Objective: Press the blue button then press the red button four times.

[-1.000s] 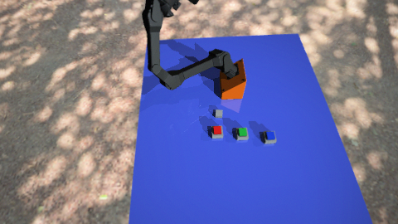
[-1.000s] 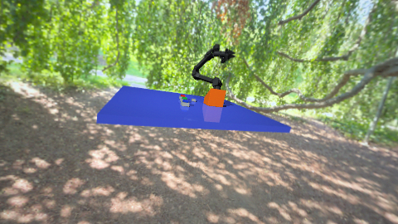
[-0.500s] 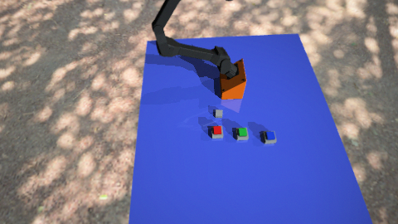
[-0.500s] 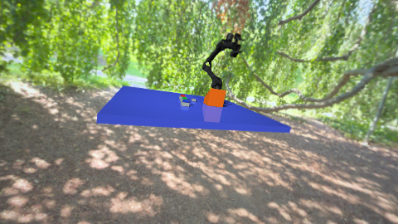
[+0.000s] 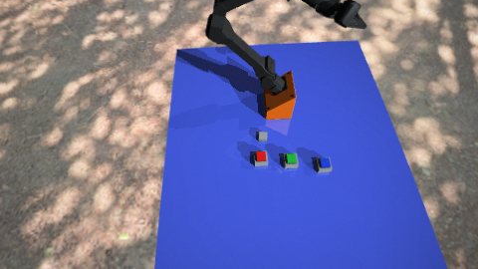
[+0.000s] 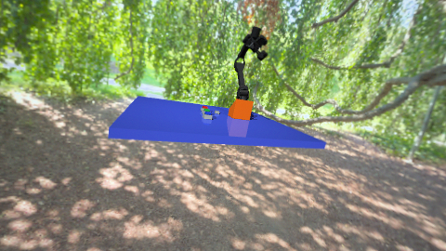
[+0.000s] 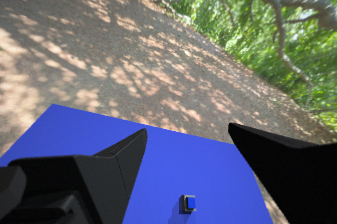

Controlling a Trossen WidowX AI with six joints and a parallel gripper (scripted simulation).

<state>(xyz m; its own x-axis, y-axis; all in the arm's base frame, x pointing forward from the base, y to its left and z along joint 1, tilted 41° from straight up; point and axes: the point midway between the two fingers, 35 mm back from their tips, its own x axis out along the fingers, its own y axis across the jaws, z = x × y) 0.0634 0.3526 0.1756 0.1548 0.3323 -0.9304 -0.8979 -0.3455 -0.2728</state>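
Note:
The blue button (image 5: 325,162) (image 7: 190,202) sits on a grey base at the right end of a row of three. The red button (image 5: 261,156) (image 6: 204,107) is at the left end in the top view, out of the wrist view. Both stand up, with nothing on them. My gripper (image 7: 186,129) is open and empty, raised high above the table and touching nothing. In the wrist view the blue button shows low in the frame, below the gap between the fingertips.
The green button (image 5: 291,158) stands between the red and blue ones. A small grey block (image 5: 262,136) (image 6: 217,112) lies behind the red button, towards the orange arm base (image 5: 280,110) (image 6: 241,110). All stand on the blue table (image 5: 239,219) (image 6: 153,121) (image 7: 99,135).

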